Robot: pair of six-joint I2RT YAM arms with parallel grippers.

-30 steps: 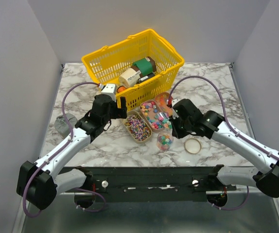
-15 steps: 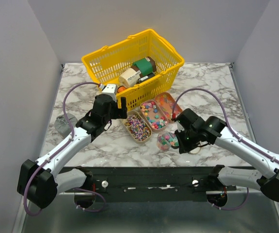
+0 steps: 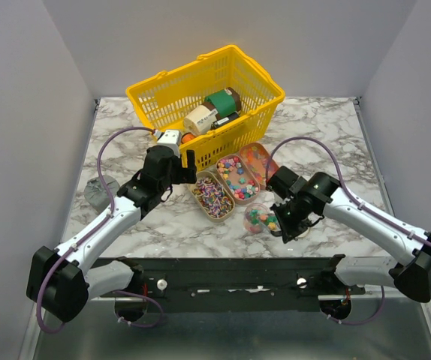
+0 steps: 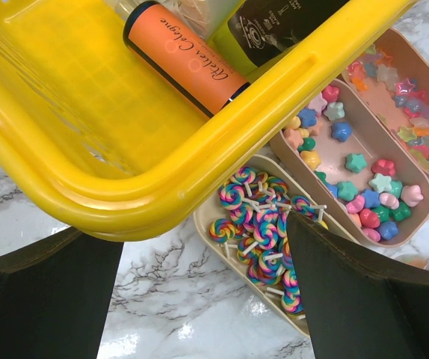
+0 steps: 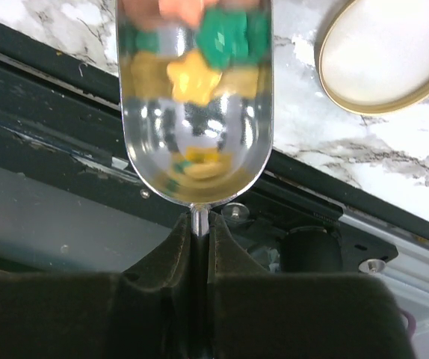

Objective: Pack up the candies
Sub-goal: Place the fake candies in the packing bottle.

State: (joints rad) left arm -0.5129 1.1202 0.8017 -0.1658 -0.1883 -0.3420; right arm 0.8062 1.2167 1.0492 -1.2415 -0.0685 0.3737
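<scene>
The right end effector [image 5: 196, 228], clamped on the stem of a metal scoop [image 5: 194, 142] holding a few candies [image 5: 192, 78], sits just beside the small jar [image 3: 257, 217], scoop running straight out from it, while the left end effector [image 3: 179, 166] hangs wide open farther off by the basket [image 4: 222, 149].

I'm seeing the marble table [image 3: 313, 112] carrying the yellow basket [image 3: 159, 101] at the back. Three oval trays [image 4: 334, 158] of candies [image 4: 259, 224] sit just before it, and a round lid [image 5: 386, 56] lies near the front edge
</scene>
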